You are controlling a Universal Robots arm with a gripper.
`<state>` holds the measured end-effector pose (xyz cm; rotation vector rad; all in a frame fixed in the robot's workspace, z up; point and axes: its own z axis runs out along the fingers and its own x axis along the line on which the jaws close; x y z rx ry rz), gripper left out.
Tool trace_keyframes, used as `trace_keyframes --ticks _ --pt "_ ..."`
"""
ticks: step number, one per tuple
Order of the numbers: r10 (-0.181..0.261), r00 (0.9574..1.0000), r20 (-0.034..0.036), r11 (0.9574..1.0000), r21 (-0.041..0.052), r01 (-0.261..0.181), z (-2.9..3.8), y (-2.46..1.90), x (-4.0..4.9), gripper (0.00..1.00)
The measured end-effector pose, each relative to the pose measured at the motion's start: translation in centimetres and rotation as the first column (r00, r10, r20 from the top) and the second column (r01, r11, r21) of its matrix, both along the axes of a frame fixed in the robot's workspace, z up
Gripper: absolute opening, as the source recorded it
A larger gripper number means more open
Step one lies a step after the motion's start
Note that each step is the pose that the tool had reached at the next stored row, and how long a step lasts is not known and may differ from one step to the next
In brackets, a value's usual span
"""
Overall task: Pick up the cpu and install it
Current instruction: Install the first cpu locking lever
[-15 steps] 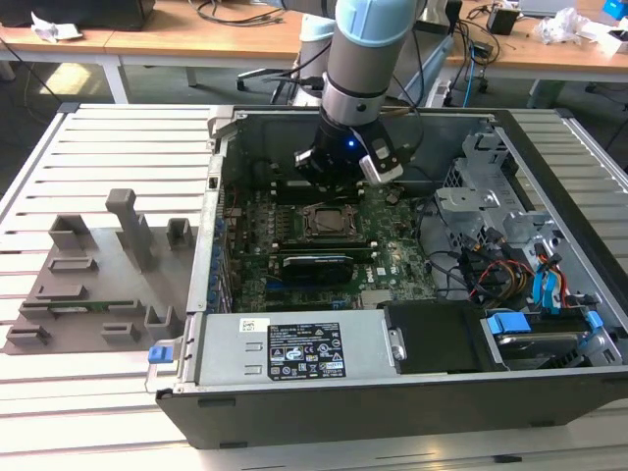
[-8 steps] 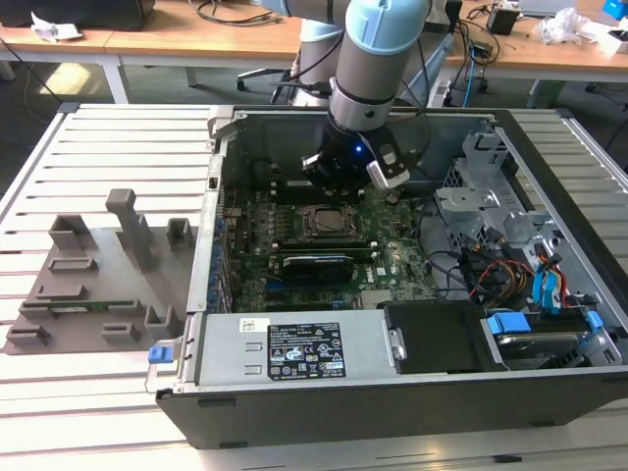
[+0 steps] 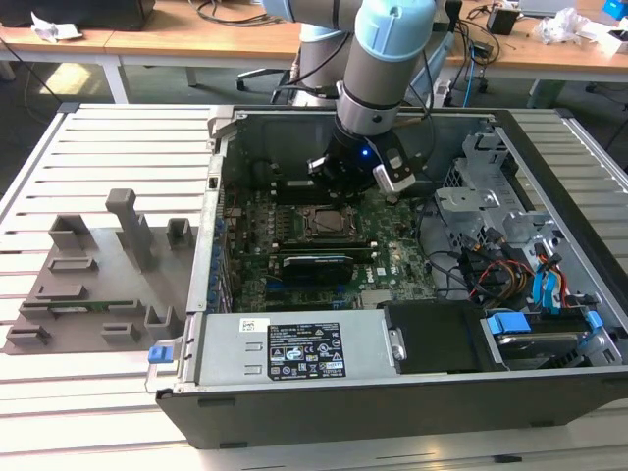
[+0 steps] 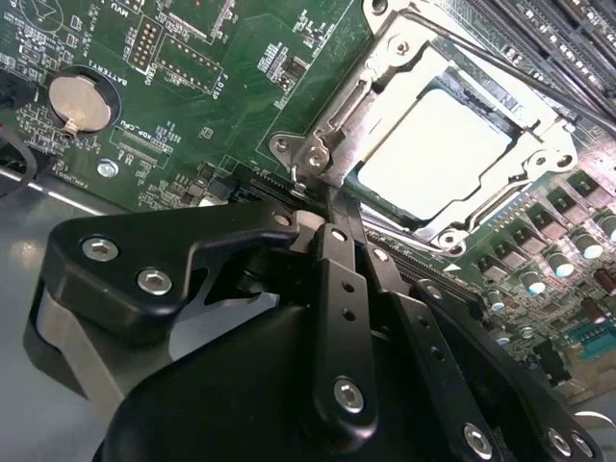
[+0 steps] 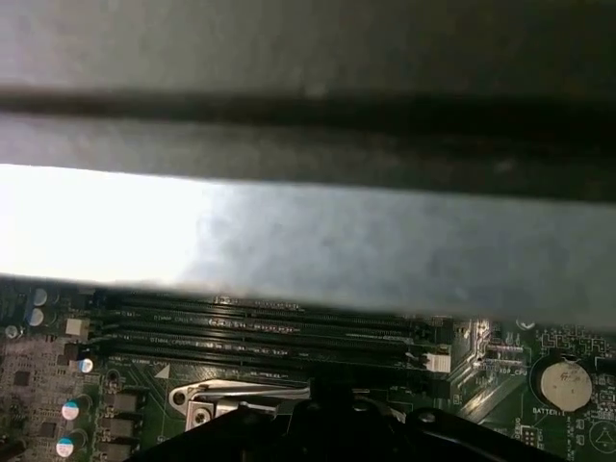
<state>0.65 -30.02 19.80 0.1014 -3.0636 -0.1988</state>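
The cpu (image 4: pixel 433 154), a flat silvery square, lies in the socket of the green motherboard (image 4: pixel 192 87), with the metal socket frame (image 4: pixel 380 72) around it. In the exterior view the cpu (image 3: pixel 327 222) sits mid-board inside the open computer case (image 3: pixel 392 392). My gripper (image 4: pixel 325 188) hangs low over the board beside the socket's corner. Its black fingers (image 4: pixel 339 260) are shut together, tips near the frame's edge, with nothing seen between them. From outside, the gripper (image 3: pixel 351 184) sits just behind the socket.
Memory slots (image 5: pixel 269 332) run along one side of the socket, and a coin battery (image 4: pixel 79 102) sits on another. A grey case wall (image 5: pixel 385 250) is close by. Drive cages and cables (image 3: pixel 510 255) fill the case's right. Grey fixture blocks (image 3: pixel 98 265) stand on the slatted table (image 3: pixel 78 147).
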Motion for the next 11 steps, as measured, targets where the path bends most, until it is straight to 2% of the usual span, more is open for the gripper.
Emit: trace_keyframes --ticks 3,5,7,11 --pt "0.0 1.0 0.0005 1.0 0.0006 0.0 0.13 0.02 0.01 0.11" --pt "0.0 1.0 0.0024 1.0 0.0004 0.0 0.8 0.02 -0.02 0.11" --pt "0.0 1.0 0.0029 1.0 0.0008 0.0 0.83 0.04 -0.19 0.11" --pt "0.0 1.0 0.0027 1.0 0.0008 0.0 0.8 0.12 -1.42 0.11"
